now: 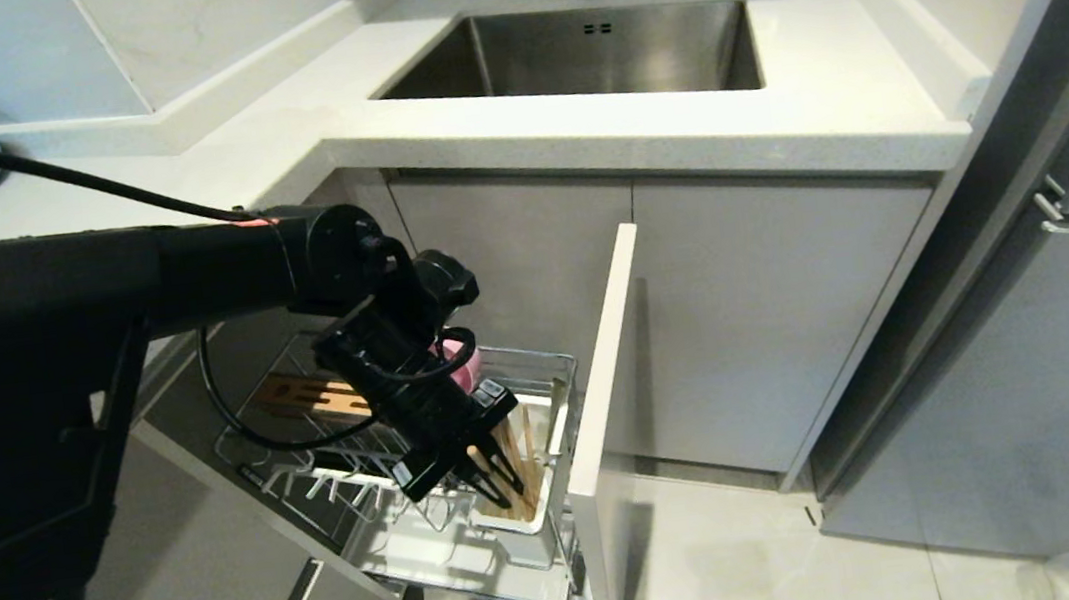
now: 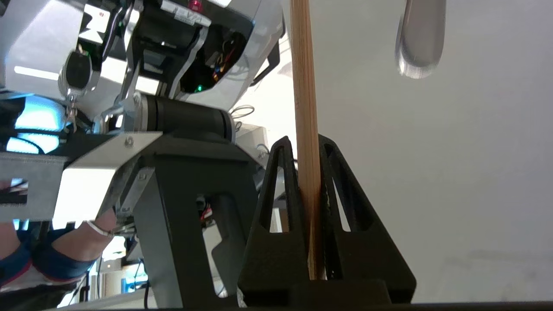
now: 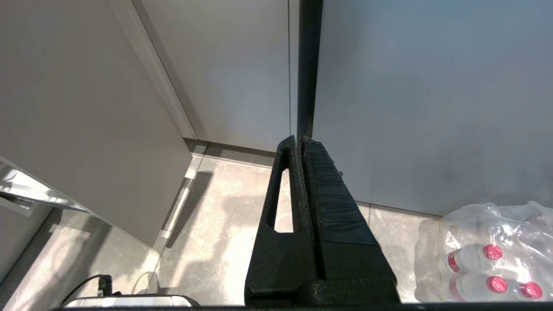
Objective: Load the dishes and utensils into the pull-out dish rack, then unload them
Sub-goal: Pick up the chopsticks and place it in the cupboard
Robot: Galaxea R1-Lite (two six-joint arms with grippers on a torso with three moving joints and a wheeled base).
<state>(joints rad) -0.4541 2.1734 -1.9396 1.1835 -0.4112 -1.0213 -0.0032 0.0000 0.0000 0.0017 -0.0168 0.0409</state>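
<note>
Thin light-wood chopstick (image 2: 306, 108) pinched between nearly closed jaws of left gripper (image 1: 489, 474), just above white utensil holder (image 1: 530, 527) at front corner of pulled-out chrome wire dish rack (image 1: 542, 369), behind grey cabinet-door front (image 1: 607, 402); more chopsticks standing upright in holder, silver metal utensil handle (image 2: 421, 39) near held stick in left wrist view. Matte pink dish (image 1: 458, 367) partly hidden behind left arm, inside rack beside slotted wooden bar (image 1: 304, 395). Right gripper (image 3: 302, 142) parked low over tiled floor (image 3: 216, 207), jaws pressed together, empty, near plastic-wrapped pack of bottles (image 3: 488, 255).
</note>
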